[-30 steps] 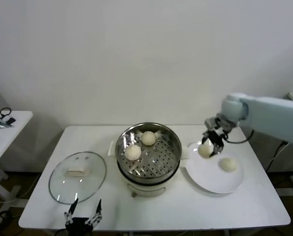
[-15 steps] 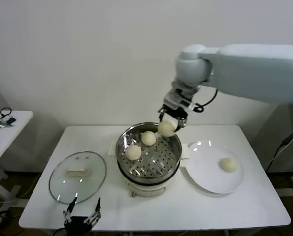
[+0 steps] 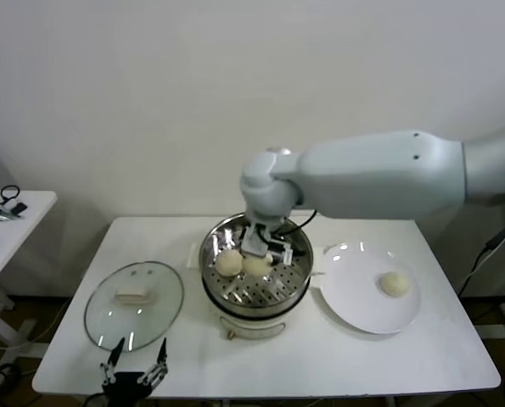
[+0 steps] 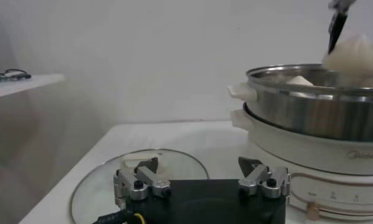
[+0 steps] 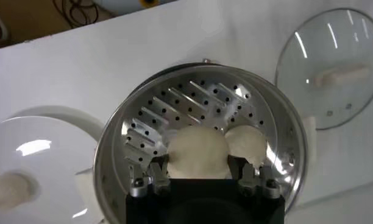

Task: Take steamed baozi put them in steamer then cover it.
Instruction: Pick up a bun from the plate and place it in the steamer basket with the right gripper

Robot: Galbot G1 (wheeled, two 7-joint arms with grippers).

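The right gripper (image 5: 202, 176) holds 1 bun (image 5: 197, 152) low over the steamer (image 3: 299, 254) to drop it in, while the left gripper (image 4: 202, 182) waits wide open by the desk's front edge.

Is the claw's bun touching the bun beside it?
Cannot tell. In the right wrist view the held bun overlaps its neighbour, showing no gap or plain contact.

place: lab | cues: bare white wall (image 3: 150, 102), white table (image 3: 456, 356)
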